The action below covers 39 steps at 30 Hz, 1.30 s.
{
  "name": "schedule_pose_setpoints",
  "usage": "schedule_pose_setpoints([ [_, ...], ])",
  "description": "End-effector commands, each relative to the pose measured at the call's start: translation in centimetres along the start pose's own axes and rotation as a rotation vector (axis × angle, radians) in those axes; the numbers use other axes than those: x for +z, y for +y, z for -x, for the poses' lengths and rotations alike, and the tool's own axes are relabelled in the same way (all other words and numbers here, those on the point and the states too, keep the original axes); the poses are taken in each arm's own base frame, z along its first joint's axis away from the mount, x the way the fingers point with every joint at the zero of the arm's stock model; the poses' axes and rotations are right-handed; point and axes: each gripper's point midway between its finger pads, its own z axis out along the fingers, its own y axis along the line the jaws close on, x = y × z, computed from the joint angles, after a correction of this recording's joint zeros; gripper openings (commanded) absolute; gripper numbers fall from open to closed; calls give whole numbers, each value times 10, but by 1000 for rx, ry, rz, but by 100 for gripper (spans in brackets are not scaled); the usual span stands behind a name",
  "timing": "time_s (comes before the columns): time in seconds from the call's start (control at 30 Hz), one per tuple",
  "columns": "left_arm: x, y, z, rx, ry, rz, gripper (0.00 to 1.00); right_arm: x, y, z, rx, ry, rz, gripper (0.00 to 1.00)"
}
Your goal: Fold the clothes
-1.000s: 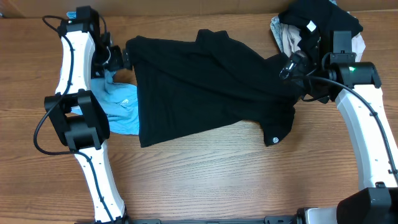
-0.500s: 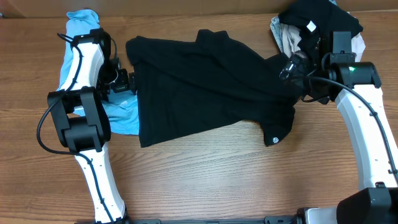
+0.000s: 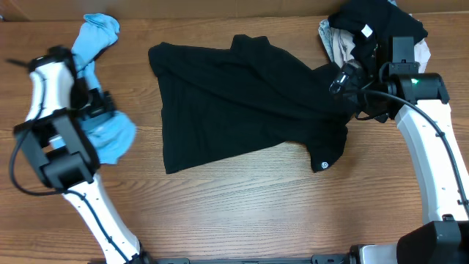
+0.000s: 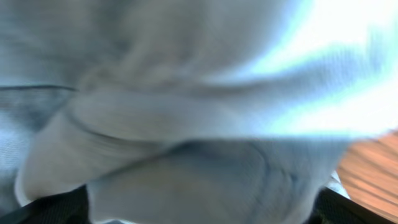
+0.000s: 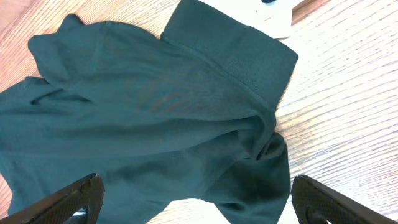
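Note:
The clothes are chiefly a black T-shirt [image 3: 242,103] lying spread and creased across the middle of the table, its round white logo [image 3: 321,164] near the hem at the lower right. My right gripper [image 3: 343,78] hovers open over the shirt's right side. In the right wrist view its fingers [image 5: 62,199] stand wide apart above bunched dark fabric [image 5: 155,106]. My left gripper [image 3: 101,108] is at the far left, well away from the black shirt. It is pressed into a light blue garment [image 3: 110,136], which fills the blurred left wrist view [image 4: 199,112]. Its jaws show dark and wide apart at the bottom corners.
A pile of more clothes sits at the back right: a black garment with a white label [image 3: 374,22] over pale fabric [image 3: 333,40]. The blue garment's upper end [image 3: 97,31] reaches the table's back edge. Bare wood [image 3: 242,205] lies in front of the shirt.
My left arm has swung left, away from the black shirt's left edge, and the blue garment has shifted left with it. The right arm and black shirt have not moved.

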Motion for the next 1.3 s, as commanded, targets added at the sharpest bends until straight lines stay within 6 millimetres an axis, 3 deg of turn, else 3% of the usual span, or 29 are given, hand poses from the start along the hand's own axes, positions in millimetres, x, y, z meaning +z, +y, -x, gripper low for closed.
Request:
schedule_pose_setpoints([
  [0.0, 13, 29, -2, 9, 21, 80, 100, -5, 3, 5, 0, -18, 16, 100],
  [0.13, 1, 8, 6, 46, -7, 10, 100, -5, 5, 8, -1, -31, 24, 100],
  [0.27, -31, -19, 17, 101, -60, -6, 100, -18, 10, 15, -4, -61, 42, 100],
  [0.43, -103, -66, 29, 199, -190, -47, 100, -62, 18, 22, -13, -127, 81, 100],
  [0.6, -185, -115, 25, 286, -365, -121, 99, -117, 19, 16, -18, -198, 124, 100],
  [0.77, -253, -153, 6, 336, -517, -186, 100, -163, 9, -6, -15, -249, 155, 100],
  [0.93, -306, -185, -30, 415, -618, -259, 100, -206, -4, -34, -20, -307, 190, 100],
  [1.1, -348, -196, -64, 466, -698, -304, 100, -239, -19, -65, -8, -349, 218, 100],
  [1.27, -374, -192, -98, 492, -721, -326, 100, -245, -38, -94, 39, -303, 192, 100],
])
